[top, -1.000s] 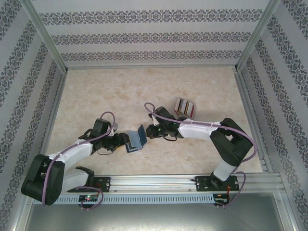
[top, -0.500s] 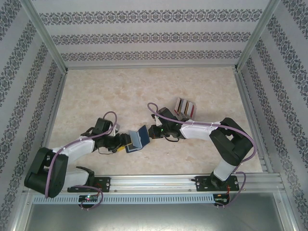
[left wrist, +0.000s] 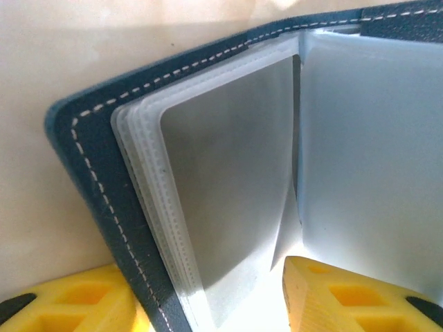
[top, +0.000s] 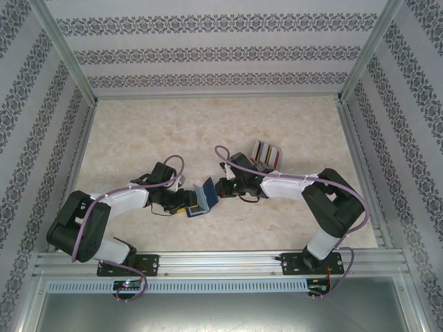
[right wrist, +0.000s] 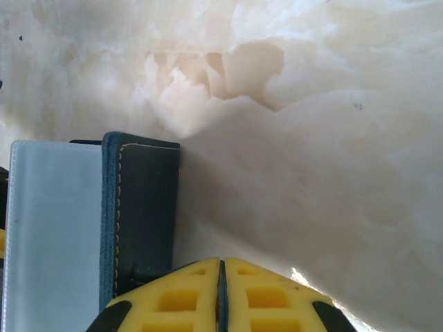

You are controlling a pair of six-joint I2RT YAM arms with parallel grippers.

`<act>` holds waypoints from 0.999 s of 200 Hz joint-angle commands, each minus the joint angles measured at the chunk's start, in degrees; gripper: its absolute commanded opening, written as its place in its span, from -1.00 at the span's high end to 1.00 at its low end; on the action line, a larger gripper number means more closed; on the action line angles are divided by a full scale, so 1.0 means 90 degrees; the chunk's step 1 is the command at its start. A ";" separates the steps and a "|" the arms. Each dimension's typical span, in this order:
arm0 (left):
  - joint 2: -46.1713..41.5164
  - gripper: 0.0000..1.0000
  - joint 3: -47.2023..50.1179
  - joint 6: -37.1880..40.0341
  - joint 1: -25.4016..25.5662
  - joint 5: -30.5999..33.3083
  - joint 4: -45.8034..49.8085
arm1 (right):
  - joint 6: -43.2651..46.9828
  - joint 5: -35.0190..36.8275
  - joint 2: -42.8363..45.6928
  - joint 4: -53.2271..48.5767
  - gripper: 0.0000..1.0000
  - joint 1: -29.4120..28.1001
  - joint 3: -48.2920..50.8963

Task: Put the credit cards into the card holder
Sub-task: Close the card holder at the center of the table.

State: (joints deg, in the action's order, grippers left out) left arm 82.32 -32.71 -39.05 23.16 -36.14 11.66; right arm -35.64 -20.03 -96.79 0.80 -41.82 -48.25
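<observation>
The card holder [top: 203,197] stands open on its edge on the table [top: 173,131], between the tips of the two arms. The left gripper [top: 185,202] meets it from one side and the right gripper [top: 220,188] from the other. In the left wrist view, the left gripper [left wrist: 208,301] straddles one flap. The navy stitched cover [left wrist: 90,180] and its stack of clear sleeves [left wrist: 149,207] run down between the two yellow fingers [left wrist: 76,304]. One finger lies against the outside of the cover, and the other sits on the inner side, with a bright gap beside the sleeves. The fingers are apart, but I cannot tell whether they pinch the flap. A grey sheet with rounded corners [left wrist: 228,173] shows through the front sleeve, and I cannot tell whether it is a card. In the right wrist view, the right gripper [right wrist: 220,277] is clenched, its pads closed on a thin dark-blue strip visible between them. The card holder [right wrist: 142,207] stands just beside those fingertips, its lower corner touching or overlapping one pad. Beyond the right gripper, well apart from both sets of fingers, the credit cards [top: 259,150] stand on edge in a clear rack [top: 274,161].
</observation>
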 commanded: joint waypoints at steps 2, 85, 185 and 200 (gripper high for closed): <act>0.0284 -0.10 -0.0158 0.0411 0.0109 0.0629 0.0525 | 0.0146 -0.0211 0.0051 0.0103 0.86 0.0012 0.0025; 0.0318 0.20 -0.0295 0.0137 0.0120 0.0416 -0.0033 | 0.0056 -0.0775 -0.0448 0.0309 0.84 -0.0038 -0.0097; -0.0239 0.78 -0.0778 0.0236 0.0113 0.0558 0.0609 | -0.0246 -0.0810 -0.0651 0.0662 0.84 0.0154 0.0212; -0.0277 0.81 -0.0899 0.0295 0.0122 0.0595 0.0813 | -0.0204 -0.0828 -0.0605 0.0665 0.80 0.0264 0.0272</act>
State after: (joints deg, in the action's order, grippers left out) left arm 81.17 -38.28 -37.69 23.64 -32.53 16.27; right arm -37.17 -27.20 -100.82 7.75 -40.88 -47.97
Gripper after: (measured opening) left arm 0.107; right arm 0.087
